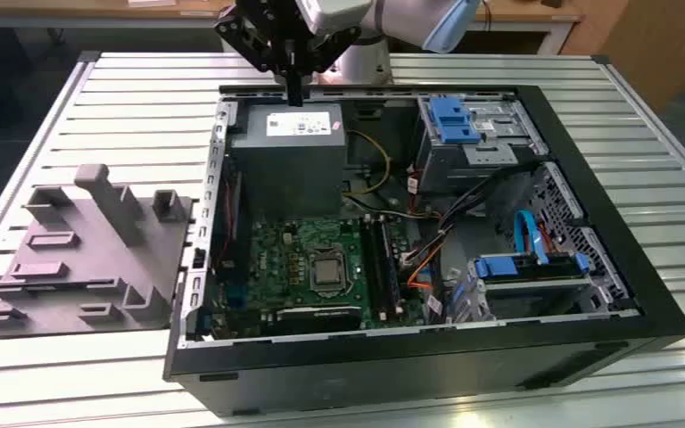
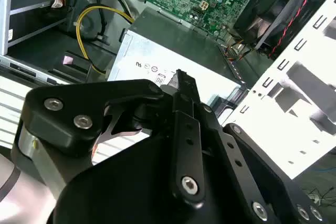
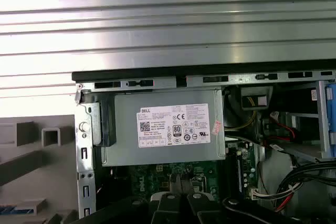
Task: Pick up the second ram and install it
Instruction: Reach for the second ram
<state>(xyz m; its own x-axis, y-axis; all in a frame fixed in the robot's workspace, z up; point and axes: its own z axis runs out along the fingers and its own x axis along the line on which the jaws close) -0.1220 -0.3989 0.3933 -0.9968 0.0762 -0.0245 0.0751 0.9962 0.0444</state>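
Note:
My gripper (image 1: 295,96) hangs at the back of the open computer case, just above the far edge of the grey power supply (image 1: 289,134). Its black fingers stand pressed together, and I can make out nothing between them. In both wrist views the closed fingertips (image 2: 181,80) (image 3: 178,196) point down at the power supply (image 3: 168,127) and the near edge of the green motherboard (image 3: 157,177). The second ram is in the grey fixture at the exterior view's left. Long black memory slots (image 1: 375,254) run along the motherboard (image 1: 301,259) beside the processor socket.
The black case (image 1: 605,267) lies on its side on a slatted metal table (image 1: 140,98). A grey fixture (image 1: 81,259) with upright posts sits at the exterior view's left. Blue drive bays (image 1: 456,120) and loose cables (image 1: 485,201) fill the case at the exterior view's right.

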